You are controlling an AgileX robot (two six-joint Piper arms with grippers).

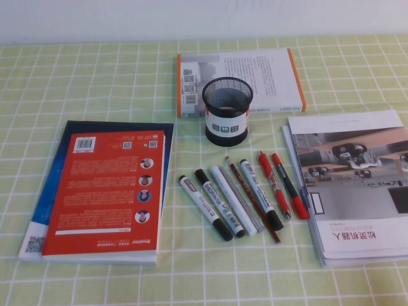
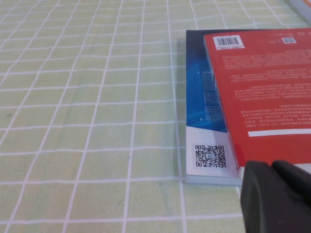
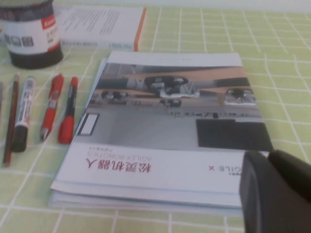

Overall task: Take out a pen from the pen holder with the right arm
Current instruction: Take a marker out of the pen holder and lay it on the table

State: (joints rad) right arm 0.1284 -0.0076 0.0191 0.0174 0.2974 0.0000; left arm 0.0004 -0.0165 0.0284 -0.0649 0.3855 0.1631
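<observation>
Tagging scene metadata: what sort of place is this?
Likely a staged desk: mesh pen holder, row of pens, checked tablecloth. Left gripper near the red book, right gripper near the brochure.

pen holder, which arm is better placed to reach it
Right, probably. The right gripper hangs at a near corner of the brochure, with the pen holder in its view beyond the pens. The left gripper hangs at a near corner of the red book, and its view shows no holder.

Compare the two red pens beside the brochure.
The thick red pen is red throughout, tip bare; the slim red-capped pen has a black barrel and lies nearer the brochure. Both lie flat, side by side. Left gripper hovers by the red book; right gripper by the brochure.
</observation>
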